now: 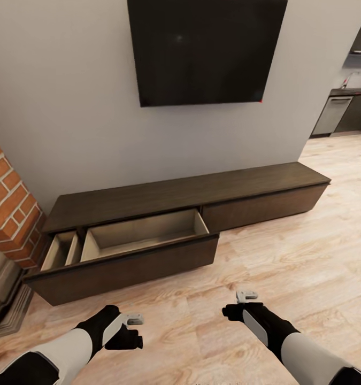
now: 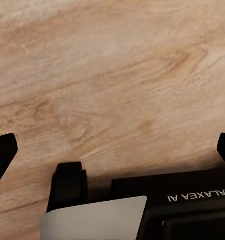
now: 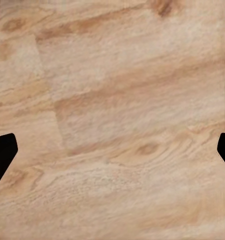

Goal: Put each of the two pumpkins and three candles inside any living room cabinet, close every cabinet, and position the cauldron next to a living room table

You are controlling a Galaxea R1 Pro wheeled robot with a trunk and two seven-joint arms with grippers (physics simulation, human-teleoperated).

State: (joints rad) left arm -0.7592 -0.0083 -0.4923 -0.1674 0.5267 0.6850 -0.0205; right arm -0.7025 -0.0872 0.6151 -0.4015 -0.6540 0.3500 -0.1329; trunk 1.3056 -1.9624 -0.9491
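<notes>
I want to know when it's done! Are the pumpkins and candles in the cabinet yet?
Not yet. The cabinet has one drawer pulled open, and its pale inside looks empty. Both grippers, left and right, are open and hold nothing above the wood floor. Left: fetching pumpkins and candles, shutting the drawer, moving the cauldron.

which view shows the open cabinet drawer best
The head view: the cabinet runs along the wall with its left drawer pulled out, pale inside and holding nothing visible. Both wrist views look past spread fingertips at the wood floor, so they show nothing of the drawer.
</notes>
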